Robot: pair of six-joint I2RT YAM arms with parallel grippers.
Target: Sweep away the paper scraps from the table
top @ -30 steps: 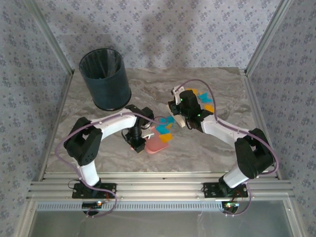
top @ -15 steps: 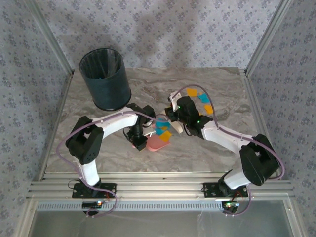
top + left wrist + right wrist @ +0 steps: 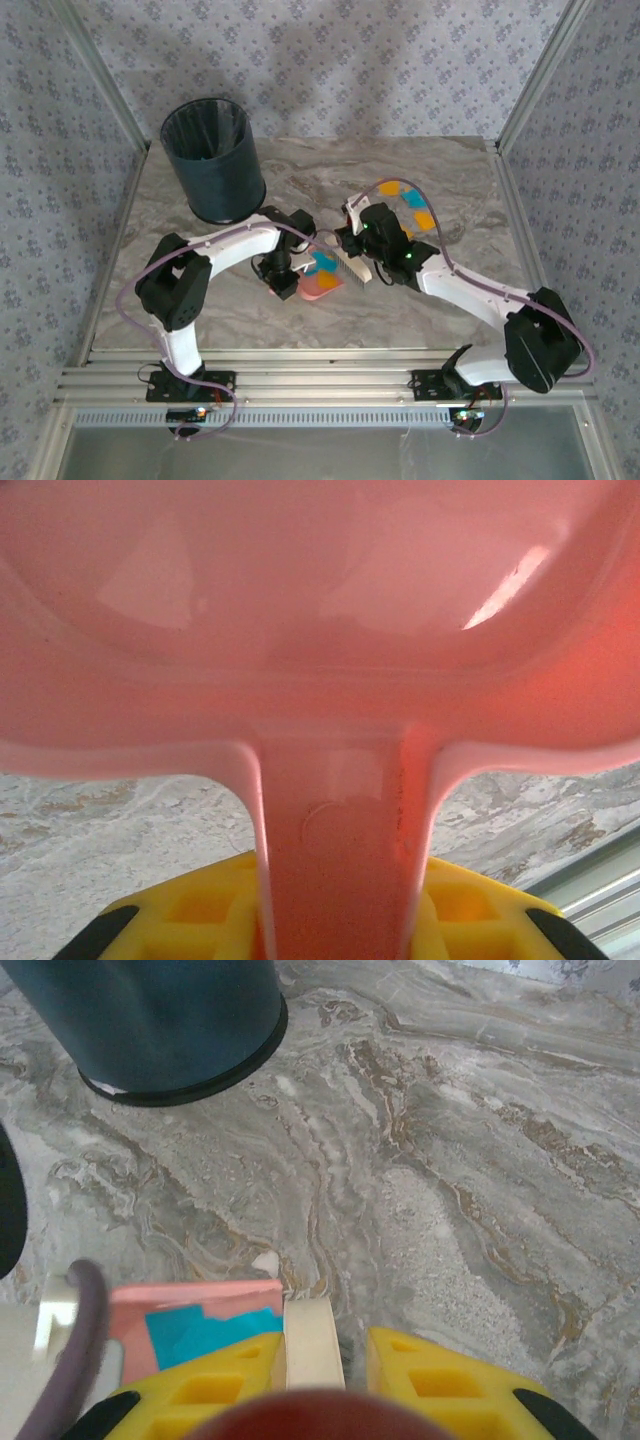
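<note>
At the table's (image 3: 300, 170) middle my left gripper (image 3: 283, 283) clenches the pink dustpan (image 3: 318, 291) holding paper scraps (image 3: 323, 263); just right, my right gripper (image 3: 362, 250) grasps the brush (image 3: 352, 267).

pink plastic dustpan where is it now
Top view: the pink plastic dustpan sits centrally on the marbled table, handle clamped in the left gripper, the right arm's pale brush at its right edge.

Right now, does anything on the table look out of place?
Yes: a few orange-yellow and teal-blue paper scraps lie loose toward the far right of the grey marbled table, apart from the pink plastic dustpan that already holds others.
</note>
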